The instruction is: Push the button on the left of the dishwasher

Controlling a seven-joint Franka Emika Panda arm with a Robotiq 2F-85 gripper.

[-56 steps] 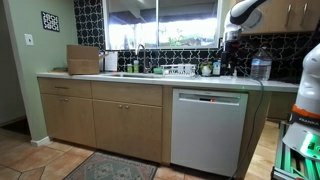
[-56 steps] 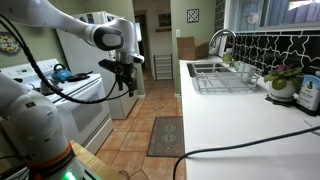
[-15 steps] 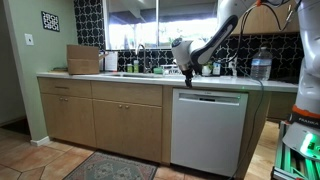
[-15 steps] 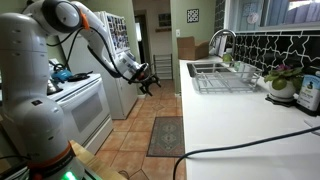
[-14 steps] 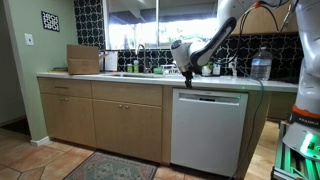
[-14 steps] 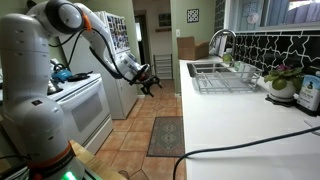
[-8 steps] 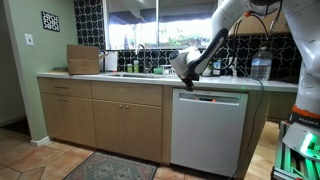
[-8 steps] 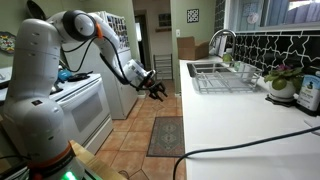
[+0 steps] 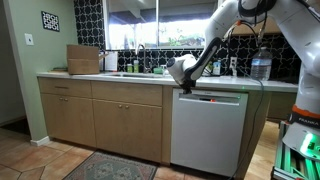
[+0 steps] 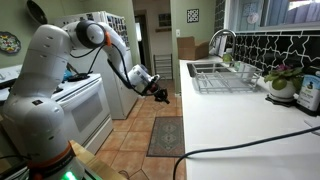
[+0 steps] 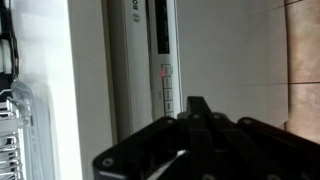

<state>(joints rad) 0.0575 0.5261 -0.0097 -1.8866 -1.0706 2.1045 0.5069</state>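
Kitchen cabinets of tan wood [image 9: 100, 115] run under a pale countertop surface [image 9: 100, 76], with black-and-white patterned tile behind the sink. Nearly four seconds earlier the white robot arm [image 9: 215, 40] was raised near the upper cabinets. It has since come down, and its black jaws now sit at the upper left corner of the silver-white flat-fronted dishwasher [image 9: 208, 130]. Over the last half second the wrist has shifted only a little, and the elbow has swung further out over the floor in an exterior view [image 10: 95, 32].

That dishwasher stands under the surface, just beside the wooden cabinets. In the wrist view its narrow control strip [image 11: 163, 60] runs up the picture, with a row of small buttons and one red light [image 11: 165, 70]; the plain pale door panel [image 11: 230, 50] lies beside it. The jaws look clenched, their tips pressed together, and they point at the buttons at the near end of that strip. Whether they touch a button cannot be told.

A wire dish rack [image 10: 225, 78] and a curved metal faucet [image 10: 222, 40] sit on the surface above. A white stove [image 10: 85, 105] stands across the tiled floor, and a patterned rug [image 10: 165, 135] lies between. A clear water bottle [image 9: 260, 65] stands near the arm.
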